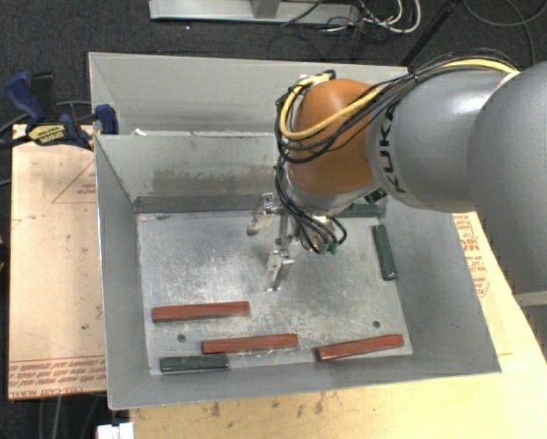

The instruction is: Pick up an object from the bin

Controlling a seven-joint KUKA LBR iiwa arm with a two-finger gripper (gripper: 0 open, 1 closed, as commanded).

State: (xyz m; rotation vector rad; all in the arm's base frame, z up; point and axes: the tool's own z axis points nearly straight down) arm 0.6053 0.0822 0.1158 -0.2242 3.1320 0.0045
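My gripper (267, 245) hangs over the bare middle of the bin floor, below the orange wrist cover. Its two fingers stand apart, open, with nothing between them. The nearest thing is a red-brown flat bar (200, 311), lying below and left of the fingertips and apart from them. A second red-brown bar (249, 343) lies nearer the front wall. A dark green bar (384, 251) lies lengthwise to the right of the gripper, clear of the arm.
A third red-brown bar (359, 347) lies at the front right, and another dark green bar (194, 363) at the front left. The arm covers the back right of the bin. Sloping walls close in all sides.
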